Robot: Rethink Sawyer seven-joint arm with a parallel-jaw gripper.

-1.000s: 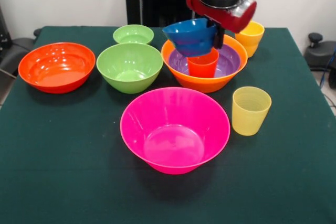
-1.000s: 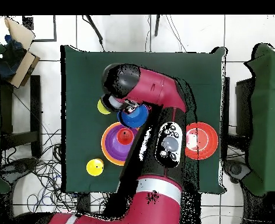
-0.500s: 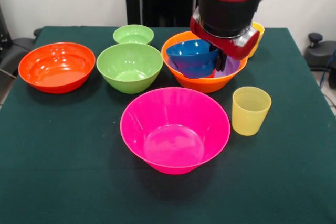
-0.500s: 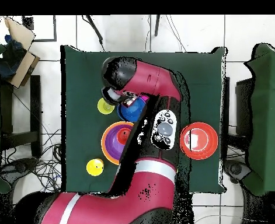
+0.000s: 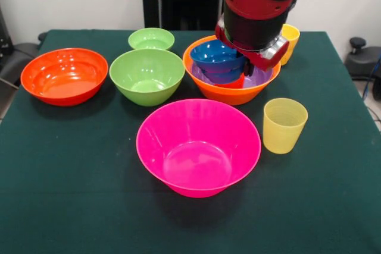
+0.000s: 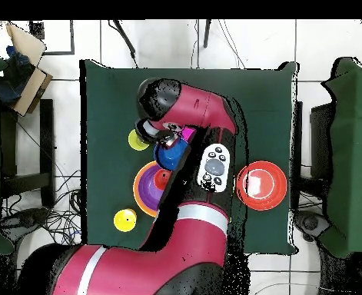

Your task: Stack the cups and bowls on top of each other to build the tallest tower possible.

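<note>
The tower is a large orange bowl [image 5: 229,94] holding a shallow purple bowl [image 5: 262,77] with a red-orange cup [image 5: 237,81] inside. A small blue bowl [image 5: 216,60] hangs in the air in front of the tower. My gripper [image 5: 246,66] is shut on the blue bowl's right rim, its fingers mostly hidden under the red wrist. From overhead the blue bowl [image 6: 168,156] shows beside the purple bowl [image 6: 147,192]. The paler yellow cup [image 5: 284,125] stands in front of the tower to the right. A second yellow cup [image 5: 290,37] stands behind the arm.
A large pink bowl [image 5: 198,146] sits at the table's centre front. Left of the tower stand a medium green bowl [image 5: 147,75], a small green bowl [image 5: 151,38] and a red-orange bowl [image 5: 64,75]. Green cloth covers the table [image 5: 71,194].
The gripper has come down with the blue bowl, still in the air in front of the tower, now covering most of the red-orange cup.
</note>
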